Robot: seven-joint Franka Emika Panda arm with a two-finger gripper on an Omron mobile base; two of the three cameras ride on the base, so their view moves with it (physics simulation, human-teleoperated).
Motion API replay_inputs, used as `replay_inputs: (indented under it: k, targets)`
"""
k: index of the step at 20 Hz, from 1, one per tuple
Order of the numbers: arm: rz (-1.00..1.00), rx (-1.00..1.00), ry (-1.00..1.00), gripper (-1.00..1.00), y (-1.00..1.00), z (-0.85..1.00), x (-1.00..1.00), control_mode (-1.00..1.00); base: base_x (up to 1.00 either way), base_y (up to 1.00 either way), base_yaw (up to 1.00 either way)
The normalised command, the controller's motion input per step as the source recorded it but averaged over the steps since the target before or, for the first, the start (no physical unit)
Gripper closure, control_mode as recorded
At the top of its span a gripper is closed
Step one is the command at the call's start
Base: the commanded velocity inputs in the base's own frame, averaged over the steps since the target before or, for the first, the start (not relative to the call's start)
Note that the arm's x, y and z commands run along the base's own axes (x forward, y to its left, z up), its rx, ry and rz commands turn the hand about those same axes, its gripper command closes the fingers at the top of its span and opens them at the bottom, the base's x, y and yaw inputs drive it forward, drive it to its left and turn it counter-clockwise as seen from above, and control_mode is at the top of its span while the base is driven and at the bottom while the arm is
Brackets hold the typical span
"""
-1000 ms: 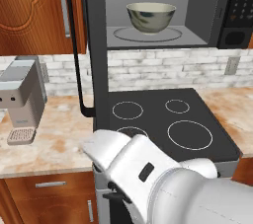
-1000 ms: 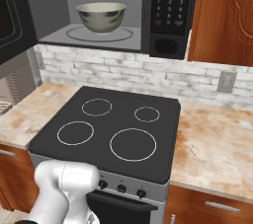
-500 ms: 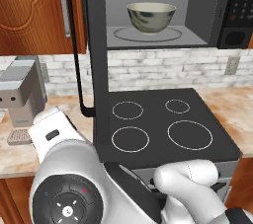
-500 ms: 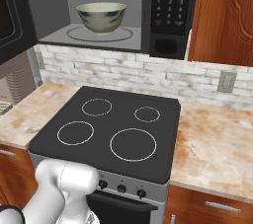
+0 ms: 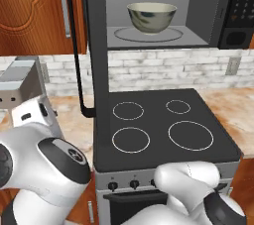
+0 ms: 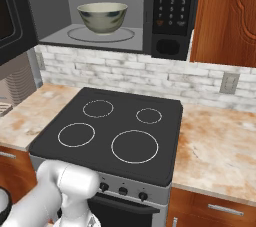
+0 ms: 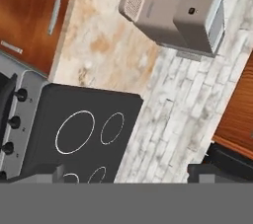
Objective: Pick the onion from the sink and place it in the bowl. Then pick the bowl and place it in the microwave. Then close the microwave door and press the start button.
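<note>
Two-finger gripper is standing wide open, its dark finger tips far apart at the bottom of the hand view, nothing between them. Nothing held.

Hand view is looking down, rolled, over the black glass stovetop with white ring burners, the speckled tan stone counter just beside it, and the pale brick backsplash. A grey boxy coffee machine is sitting on that counter against the backsplash. A reddish wood cabinet front with a metal bar handle is showing below the counter edge.

In the left base view the white arm is folding low over the counter to the left of the stove.

Deep round bowl, cream inside and greyish glossy outside, is resting upright on the round turntable inside the large black over-range microwave, roughly centred in the pale grey cavity. Onion: cannot tell from here; the bowl's rim is hiding its inside in both base views.

Wide black microwave door is hanging fully open, swung out to the left, its long black bar handle running down in front of the wood cabinet. Keypad panel is sitting right of the cavity.
</note>
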Motion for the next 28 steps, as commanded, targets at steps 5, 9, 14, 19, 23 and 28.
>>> replay_inputs:
  k: [5, 9, 14, 19, 23, 28]
  targets:
    - [-0.19, 0.07, -0.10, -1.00, -0.72, 0.02, 0.01, -1.00, 0.00, 0.00, 0.00]
    - [-0.11, 0.14, -0.17, -1.00, -1.00, 0.11, 0.00, -1.00, 0.00, 0.00, 0.00]
    - [-0.02, 0.08, -0.16, -1.00, -1.00, 0.17, 0.00, -1.00, 0.00, 0.00, 0.00]
    - [0.00, 0.04, -0.16, -1.00, -1.00, 0.26, 0.00, -1.00, 0.00, 0.00, 0.00]
    - [0.00, 0.03, -0.14, -1.00, -1.00, 0.23, 0.10, -1.00, 0.00, 0.00, 0.00]
    - [0.00, 0.01, -0.11, -1.00, -1.00, 0.28, 0.40, -1.00, 0.00, 0.00, 0.00]
